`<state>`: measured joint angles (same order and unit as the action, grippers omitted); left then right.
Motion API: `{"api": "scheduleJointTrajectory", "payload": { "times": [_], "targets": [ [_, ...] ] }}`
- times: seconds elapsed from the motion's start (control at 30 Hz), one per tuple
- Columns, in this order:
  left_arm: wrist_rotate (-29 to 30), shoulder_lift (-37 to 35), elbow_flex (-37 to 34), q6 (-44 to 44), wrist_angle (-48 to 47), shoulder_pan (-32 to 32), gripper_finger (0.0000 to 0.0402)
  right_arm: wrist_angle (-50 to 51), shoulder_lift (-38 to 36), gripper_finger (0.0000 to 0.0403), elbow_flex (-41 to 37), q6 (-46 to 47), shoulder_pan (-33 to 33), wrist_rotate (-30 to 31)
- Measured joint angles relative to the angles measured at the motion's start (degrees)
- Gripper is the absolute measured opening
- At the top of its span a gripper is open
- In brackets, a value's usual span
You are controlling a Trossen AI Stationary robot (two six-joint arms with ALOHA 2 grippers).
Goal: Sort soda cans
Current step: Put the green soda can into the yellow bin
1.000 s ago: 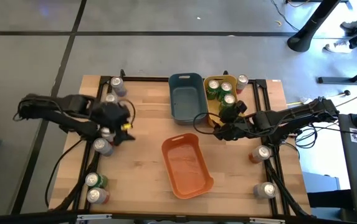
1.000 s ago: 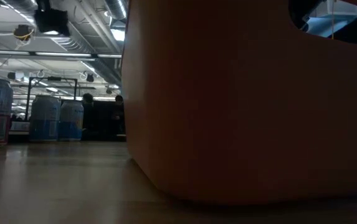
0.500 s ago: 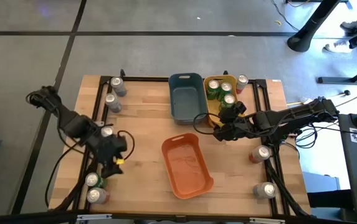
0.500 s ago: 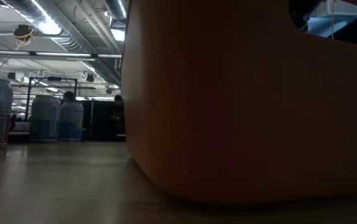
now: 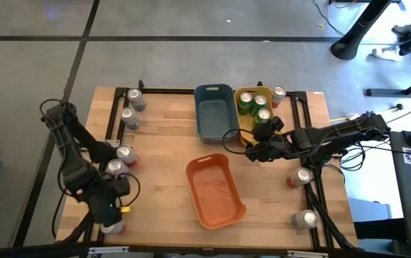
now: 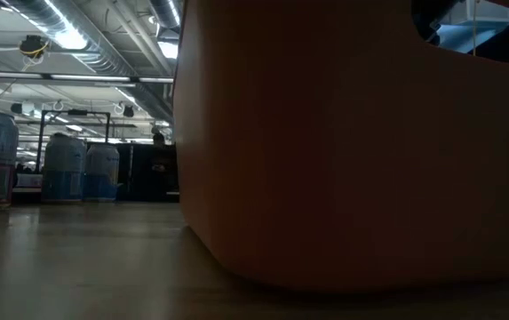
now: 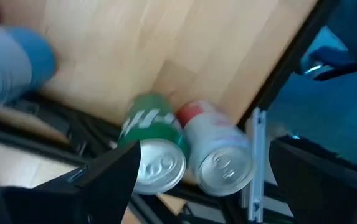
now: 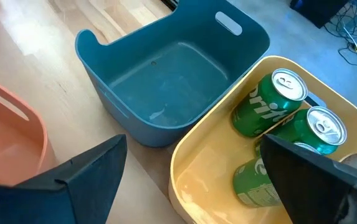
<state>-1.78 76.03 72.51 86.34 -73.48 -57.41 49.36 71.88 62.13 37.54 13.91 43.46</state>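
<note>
A wooden table (image 5: 166, 154) is seen from above, with an orange bin (image 5: 216, 190) near its middle as the reference point.

Far to the left of the orange bin, the left gripper (image 5: 108, 209) hangs low over the table's near left corner. Its wrist camera looks between widely spread fingers (image 7: 113, 177) at a green can (image 7: 153, 146) and a red and silver can (image 7: 218, 152) standing side by side, touching, at the table's edge; the fingers grip nothing. Just beyond that gripper, still left of the orange bin, two silver-grey cans (image 5: 121, 160) stand together. Further back on the left, two more grey cans (image 5: 131, 107) stand near the far corner.

Directly behind the orange bin sits a blue bin (image 5: 213, 112), which looks empty in the right wrist view. Touching its right side is a yellow bin (image 5: 242, 133) holding three green cans (image 5: 254, 104).

Right of the orange bin, the right gripper (image 5: 257, 152) hovers at the near end of the yellow bin, fingers (image 8: 94, 168) spread apart and empty. Beyond the yellow bin stands one red can (image 5: 278, 94). Further right of the orange bin, an orange can (image 5: 300, 177) and a grey can (image 5: 306, 219) stand along the table's right edge.
</note>
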Motion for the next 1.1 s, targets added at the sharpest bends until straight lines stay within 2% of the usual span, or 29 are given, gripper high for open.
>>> {"api": "scheduleJointTrajectory", "payload": {
  "times": [0.23,0.43,1.1],
  "targets": [
    [-0.6,3.1,0.0,9.4,-2.3,-7.2,0.0343,0.0,0.0,0.0367,0.0,1.2,0.0,0.0],
    [-0.5,4.5,-1.3,12.4,-3.3,-11.0,0.0343,-0.1,0.0,0.0367,0.0,2.0,0.0,0.0],
    [-0.4,4.3,-10.8,9.7,4.0,-12.9,0.0343,-0.1,0.0,0.0367,0.0,2.7,0.0,0.0]
  ]
}}
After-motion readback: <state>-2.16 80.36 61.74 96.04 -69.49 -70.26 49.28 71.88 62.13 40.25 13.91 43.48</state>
